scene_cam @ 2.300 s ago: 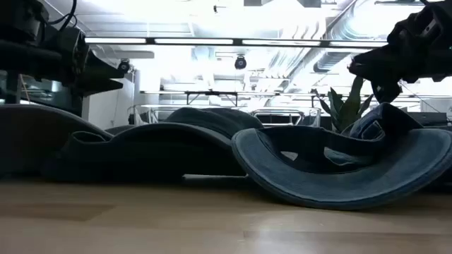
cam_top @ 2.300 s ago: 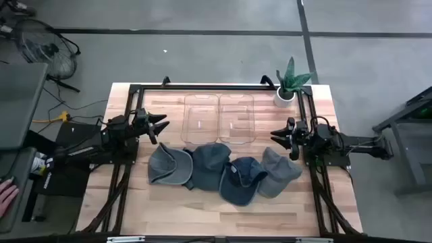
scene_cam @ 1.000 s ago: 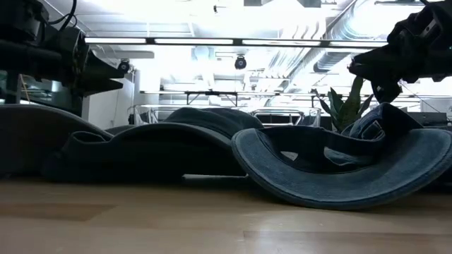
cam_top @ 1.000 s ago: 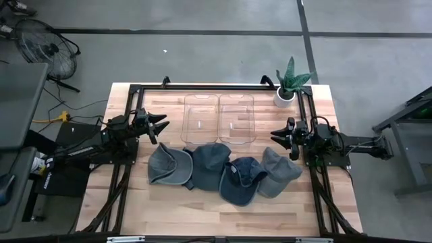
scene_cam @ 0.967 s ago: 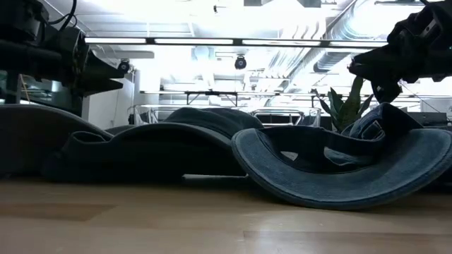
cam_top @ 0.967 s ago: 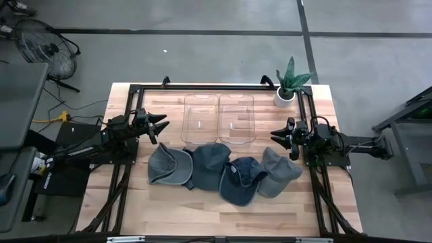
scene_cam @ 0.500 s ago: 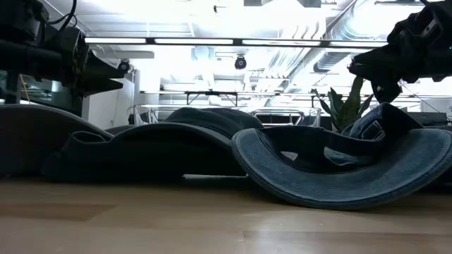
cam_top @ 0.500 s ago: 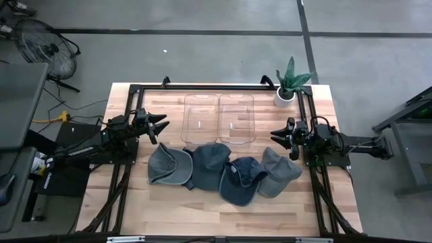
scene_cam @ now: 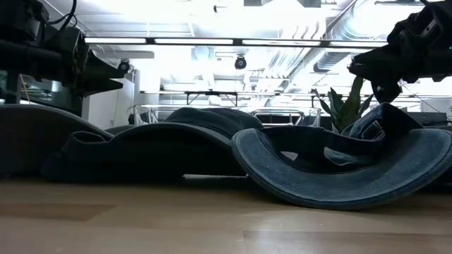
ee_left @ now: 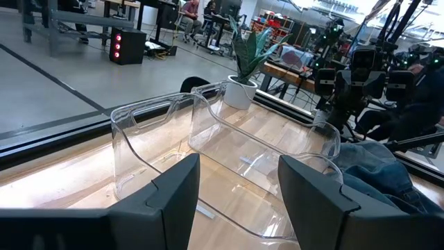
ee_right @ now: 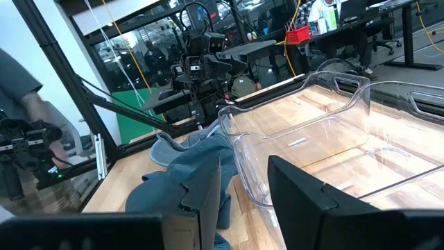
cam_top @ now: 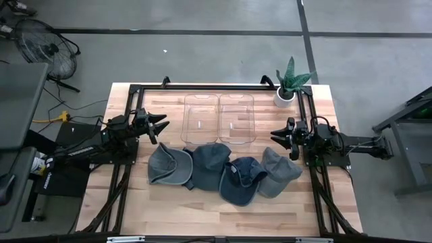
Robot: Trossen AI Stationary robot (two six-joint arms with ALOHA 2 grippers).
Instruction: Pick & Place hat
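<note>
Wooden table point(cam_top: 202, 209), hats point(cam_top: 223, 172) mid-row, bare front edge; left gripper point(cam_top: 156, 126) and right gripper point(cam_top: 278, 138) apparently spread-fingered at the sides.

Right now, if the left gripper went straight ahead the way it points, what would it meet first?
Probably the nearer clear bin: the left gripper, open, points at its wall, with the second clear bin behind. Height is hard to judge, so it might pass above the rim.

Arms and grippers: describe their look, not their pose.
Both arms are dark, slim and jointed, with black cables along them. The left gripper and right gripper each end in two pointed black fingers. In the wrist views the fingers look matte dark grey, flat and blocky, with stepped inner edges.
</note>
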